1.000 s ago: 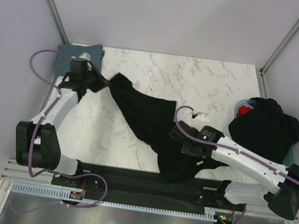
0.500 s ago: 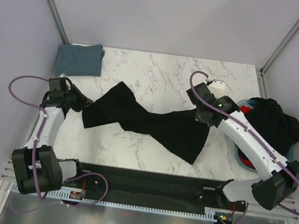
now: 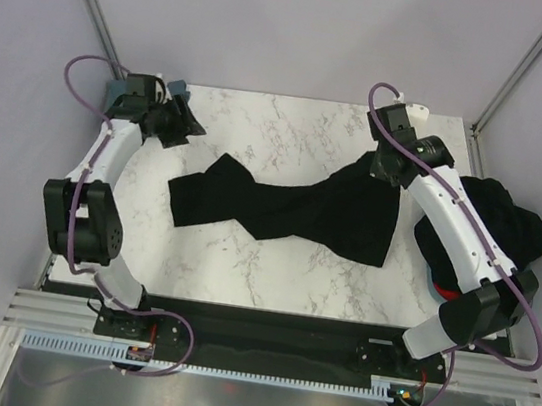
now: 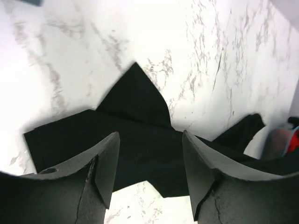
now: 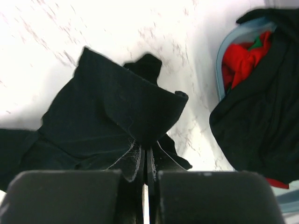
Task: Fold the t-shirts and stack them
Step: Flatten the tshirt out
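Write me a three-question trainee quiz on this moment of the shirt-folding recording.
1. True or false: the left claw is shut on the black t-shirt that lies across the table.
2. Multiple choice: what does the right claw grip?
A. the rim of the tub
B. an edge of the black t-shirt
C. nothing
3. Short answer: what colour is the bright garment inside the light blue tub?

Key:
1. False. It is open, with nothing between its fingers.
2. B.
3. Red.
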Tool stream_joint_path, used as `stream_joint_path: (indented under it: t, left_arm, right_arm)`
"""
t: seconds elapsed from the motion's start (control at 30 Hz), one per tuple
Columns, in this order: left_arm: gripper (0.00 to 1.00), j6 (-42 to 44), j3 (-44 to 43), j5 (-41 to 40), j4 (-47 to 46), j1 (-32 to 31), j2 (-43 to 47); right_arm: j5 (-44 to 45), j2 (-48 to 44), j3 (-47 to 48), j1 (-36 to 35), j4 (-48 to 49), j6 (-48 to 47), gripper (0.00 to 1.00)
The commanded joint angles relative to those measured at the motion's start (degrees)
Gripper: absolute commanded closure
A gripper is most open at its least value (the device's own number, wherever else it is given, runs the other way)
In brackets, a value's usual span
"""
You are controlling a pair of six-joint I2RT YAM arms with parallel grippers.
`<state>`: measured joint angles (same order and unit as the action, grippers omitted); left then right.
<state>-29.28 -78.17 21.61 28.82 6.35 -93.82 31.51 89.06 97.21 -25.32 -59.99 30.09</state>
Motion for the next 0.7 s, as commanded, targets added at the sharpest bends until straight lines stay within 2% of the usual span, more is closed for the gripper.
stream_joint_path:
  t: [0.0,0.13,0.17,0.23,0.4,0.53,0.67]
  left_arm:
    - [0.36,7.22,-3.84,-4.9,8.37,-4.67,-1.11]
    - [0.38,4.32,8.27,-8.32,4.5,-4.77,9.25]
    - [0.39,2.92,14.13,-9.9,3.71,-4.77,14.4]
    - [0.41,0.99,22.83,-14.39,1.26,-4.5,19.0]
    - [0.39,-9.12,36.76,-16.51,-4.38,-2.23,29.03]
    - [0.39,-14.92,43.88,-16.25,-10.0,-1.69,30.28]
    - [0.43,-15.72,45.47,-15.63,-15.1,-1.78,27.82]
  right_arm:
    - [-1.71,-1.86,-6.13,0.89,0.3,-0.99,1.0]
    - [-2.06,-4.24,-11.59,1.15,2.32,-0.99,1.0]
    - [-2.59,-4.76,-12.39,1.24,2.77,-0.99,1.0]
    - [-3.2,-4.94,-14.85,1.24,3.82,-0.64,1.0]
    - [-7.51,-4.33,-18.98,1.24,6.02,0.5,1.0]
    - [-8.65,-4.77,-20.65,1.24,6.99,0.76,1.0]
    - [-8.66,-6.52,-23.28,1.24,7.95,0.68,1.0]
